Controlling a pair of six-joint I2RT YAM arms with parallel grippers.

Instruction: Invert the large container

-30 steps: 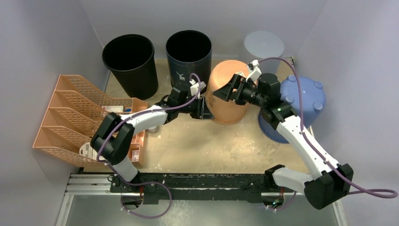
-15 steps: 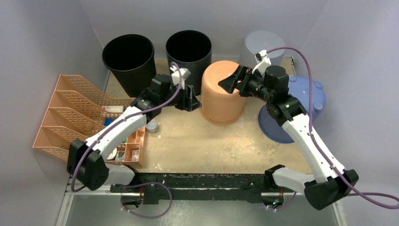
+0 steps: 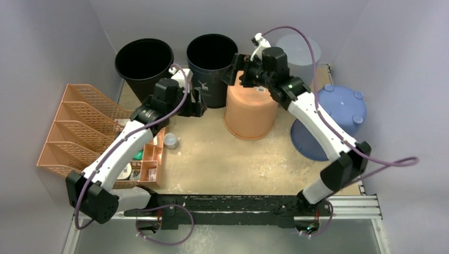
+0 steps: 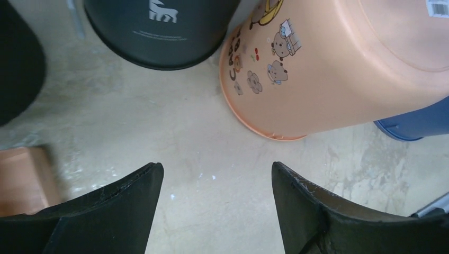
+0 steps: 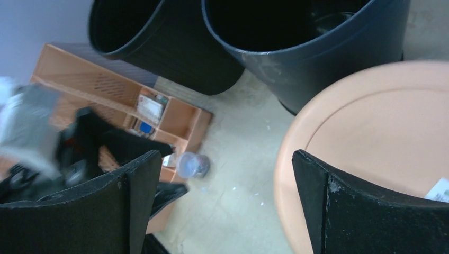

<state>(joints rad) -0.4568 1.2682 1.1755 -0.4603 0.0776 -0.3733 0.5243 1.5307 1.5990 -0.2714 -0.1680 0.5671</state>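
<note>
The large container [image 3: 250, 110] is a peach-orange bucket standing mouth-down on the table, with its flat base facing up. Cartoon prints show on its side [image 4: 339, 69] in the left wrist view. My left gripper [image 3: 196, 104] hovers to its left, open and empty, with only bare table between its fingers [image 4: 217, 174]. My right gripper [image 3: 239, 74] hangs open over the far left edge of the upturned base [image 5: 370, 132], holding nothing [image 5: 225, 164].
Two black bins [image 3: 145, 66] [image 3: 212, 55] stand at the back. A blue tub [image 3: 339, 114] lies upside down at the right, with a pale bucket [image 3: 297, 50] behind it. An orange file organizer [image 3: 84, 127] fills the left. A small jar [image 3: 170, 140] sits beside it.
The container went from tilted to flat on its mouth. My left gripper let go, opened wide and drew back left. My right arm rose and swung to the back left over the base.
</note>
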